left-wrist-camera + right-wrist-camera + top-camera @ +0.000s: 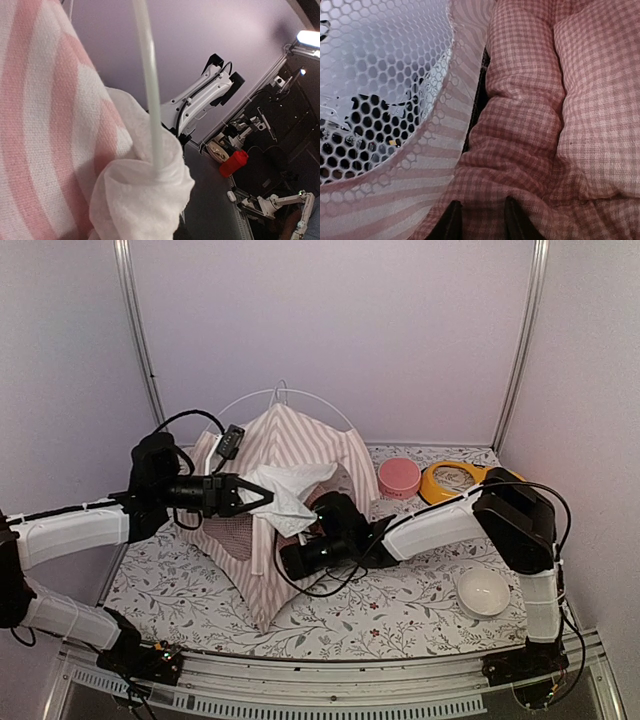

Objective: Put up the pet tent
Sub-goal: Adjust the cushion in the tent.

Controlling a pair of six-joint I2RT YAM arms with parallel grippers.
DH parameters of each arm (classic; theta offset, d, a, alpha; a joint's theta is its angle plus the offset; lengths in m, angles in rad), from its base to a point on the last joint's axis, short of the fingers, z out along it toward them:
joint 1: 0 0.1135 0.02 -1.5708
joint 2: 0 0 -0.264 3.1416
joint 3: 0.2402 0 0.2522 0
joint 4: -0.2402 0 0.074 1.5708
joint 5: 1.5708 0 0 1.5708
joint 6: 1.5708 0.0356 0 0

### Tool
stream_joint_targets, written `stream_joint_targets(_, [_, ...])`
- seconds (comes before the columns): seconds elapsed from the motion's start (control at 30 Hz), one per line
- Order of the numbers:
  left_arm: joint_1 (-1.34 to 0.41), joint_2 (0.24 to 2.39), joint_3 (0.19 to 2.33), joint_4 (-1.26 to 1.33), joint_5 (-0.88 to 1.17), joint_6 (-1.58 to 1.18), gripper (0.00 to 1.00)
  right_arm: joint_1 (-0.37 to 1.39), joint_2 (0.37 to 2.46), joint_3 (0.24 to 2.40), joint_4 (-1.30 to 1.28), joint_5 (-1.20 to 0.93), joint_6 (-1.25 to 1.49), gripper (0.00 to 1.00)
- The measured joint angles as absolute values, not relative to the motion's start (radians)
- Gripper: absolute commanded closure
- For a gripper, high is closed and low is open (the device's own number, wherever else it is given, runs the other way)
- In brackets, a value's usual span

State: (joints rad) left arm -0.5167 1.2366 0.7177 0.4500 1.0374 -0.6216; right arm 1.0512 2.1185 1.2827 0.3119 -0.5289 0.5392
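Right wrist: tent (435,165) around right gripper (482,222)

Top view overhead, looking down; wrist views close-up; all share pet tent (300,440).

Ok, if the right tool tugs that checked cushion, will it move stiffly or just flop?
Probably floppy: the checked cushion creases and bunches around the right tool. It looks puffy and light, so likely an easy lift. It sits right beside the pet tent wall, so a tug may drag that striped fabric too.
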Motion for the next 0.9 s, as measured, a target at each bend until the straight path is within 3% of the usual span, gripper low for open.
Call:
stream_joint_targets(0.2, [-0.517, 1.251, 0.739, 0.520, 1.070, -0.688, 1.00, 1.054, 2.171, 1.433, 0.108, -0.422, 0.525, 0.42])
stream_joint_targets(0.33, [-0.515, 1.238, 0.739, 0.508, 1.057, -0.702, 1.00, 1.061, 2.162, 1.427, 0.033, -0.321, 0.513, 0.22])
stream_joint_targets(0.47, [-0.502, 1.197, 0.739, 0.428, 1.005, -0.654, 1.00, 1.062, 2.072, 1.351, 0.013, -0.236, 0.496, 0.13])
stream_joint_targets(0.6, [-0.466, 1.167, 0.736, 0.390, 0.963, -0.631, 1.00, 1.059, 1.963, 1.308, 0.010, -0.160, 0.471, 0.16])
stream_joint_targets(0.8, [-0.441, 1.166, 0.712, 0.430, 0.986, -0.665, 1.00, 1.056, 1.924, 1.355, 0.028, 0.013, 0.413, 0.43])
stream_joint_targets(0.9, [-0.437, 1.168, 0.706, 0.469, 1.013, -0.705, 1.00, 1.052, 1.949, 1.389, 0.031, 0.133, 0.386, 0.43])
